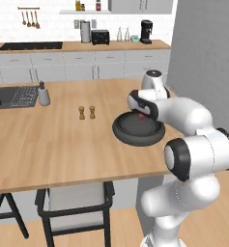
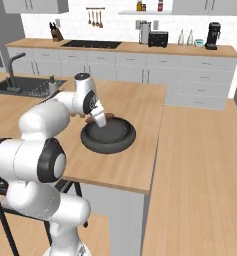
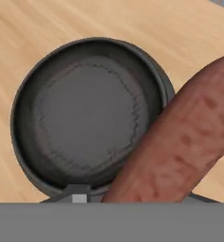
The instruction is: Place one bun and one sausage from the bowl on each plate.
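Bowl (image 1: pixel 138 129) on wooden counter (image 1: pixel 48 144), kitchen

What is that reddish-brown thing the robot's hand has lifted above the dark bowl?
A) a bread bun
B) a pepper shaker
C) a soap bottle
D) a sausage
D: in the hand view a long reddish-brown sausage with darker speckles runs up from the bottom edge, across the rim of the dark bowl below; the gripper holds it just over that bowl on the wooden counter.
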